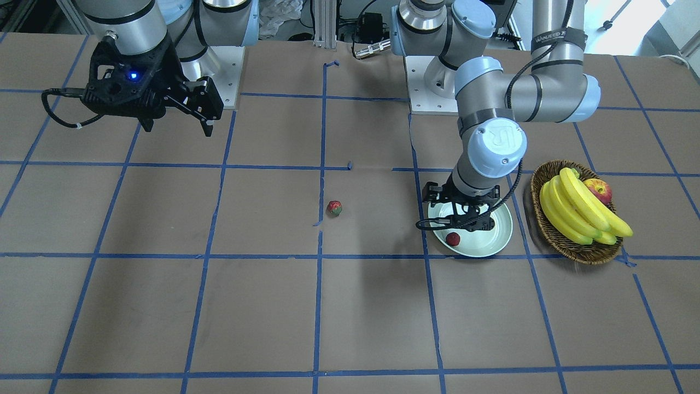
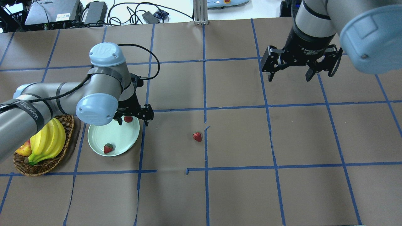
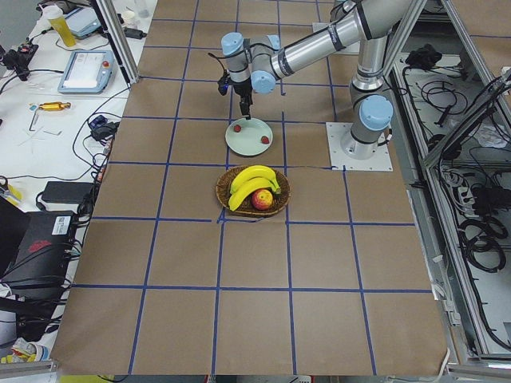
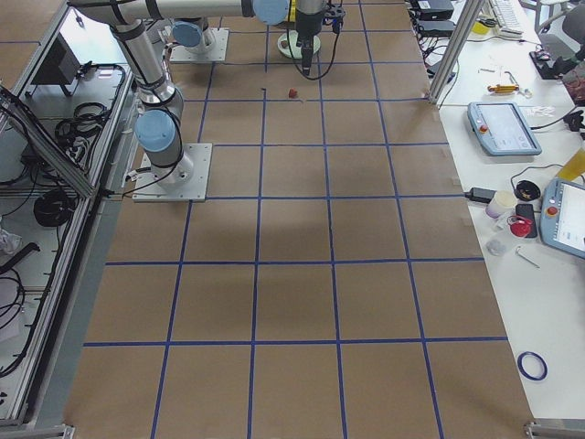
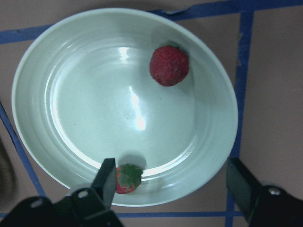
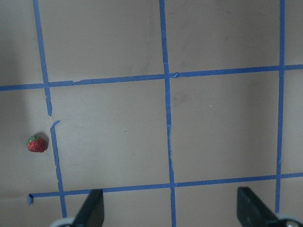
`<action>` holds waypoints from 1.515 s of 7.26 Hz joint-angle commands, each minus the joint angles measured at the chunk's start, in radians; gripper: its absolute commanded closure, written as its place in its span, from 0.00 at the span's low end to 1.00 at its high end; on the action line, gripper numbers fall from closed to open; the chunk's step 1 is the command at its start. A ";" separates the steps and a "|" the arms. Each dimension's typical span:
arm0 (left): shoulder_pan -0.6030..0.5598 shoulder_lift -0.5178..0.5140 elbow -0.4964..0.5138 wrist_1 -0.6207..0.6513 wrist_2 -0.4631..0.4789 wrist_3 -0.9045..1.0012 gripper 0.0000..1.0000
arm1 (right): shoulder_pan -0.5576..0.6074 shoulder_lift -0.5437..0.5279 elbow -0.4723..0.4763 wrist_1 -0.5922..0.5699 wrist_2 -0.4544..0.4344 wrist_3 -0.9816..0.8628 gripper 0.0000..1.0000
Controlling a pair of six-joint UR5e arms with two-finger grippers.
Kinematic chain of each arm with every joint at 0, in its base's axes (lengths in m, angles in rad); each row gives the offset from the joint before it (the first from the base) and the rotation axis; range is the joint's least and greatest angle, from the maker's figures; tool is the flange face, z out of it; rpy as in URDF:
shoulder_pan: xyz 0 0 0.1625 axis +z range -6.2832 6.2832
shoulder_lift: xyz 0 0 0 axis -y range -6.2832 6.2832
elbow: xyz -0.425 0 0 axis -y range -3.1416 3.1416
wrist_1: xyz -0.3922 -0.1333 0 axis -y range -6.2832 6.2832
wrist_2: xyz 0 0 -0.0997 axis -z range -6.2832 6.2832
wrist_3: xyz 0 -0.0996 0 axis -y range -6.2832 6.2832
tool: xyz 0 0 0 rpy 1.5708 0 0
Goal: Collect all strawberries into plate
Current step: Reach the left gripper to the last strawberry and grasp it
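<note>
Strawberries point(image 2: 108, 148), small and red with green caps: two lie in the round pale mint plate point(image 2: 100, 142) on the robot's left side of the table. One point(image 5: 169, 65) is well inside the dish. The other point(image 5: 128, 178) is up on the sloped rim, just beside one finger point(image 5: 105, 182) of the left gripper point(image 5: 171, 163), which hangs low over the plate, jaws spread wide and empty. The third berry point(image 2: 197, 136) lies alone on the brown paper point(image 2: 238, 138) by the centre blue tape line point(image 2: 204, 94). The right gripper point(image 2: 289, 78), likewise open and empty, hovers well apart from it, farther out on the right.

My worry is the rim berry. If the left arm swings off sideways instead of straight up, that finger could flick it out, or shove the plate towards the brown wicker basket point(image 2: 70, 125) beside it. The loose berry looks round enough to roll from an off-centre pinch.
</note>
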 commanded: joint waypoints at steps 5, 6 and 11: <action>-0.290 -0.145 -0.003 0.272 -0.134 -0.449 0.08 | 0.002 0.000 0.002 0.000 0.000 0.002 0.00; -0.290 -0.151 -0.003 0.272 -0.131 -0.449 0.22 | 0.002 0.000 0.002 0.000 0.000 0.002 0.00; -0.266 -0.122 0.018 0.231 -0.119 -0.351 0.84 | 0.002 0.001 0.000 0.000 0.000 0.000 0.00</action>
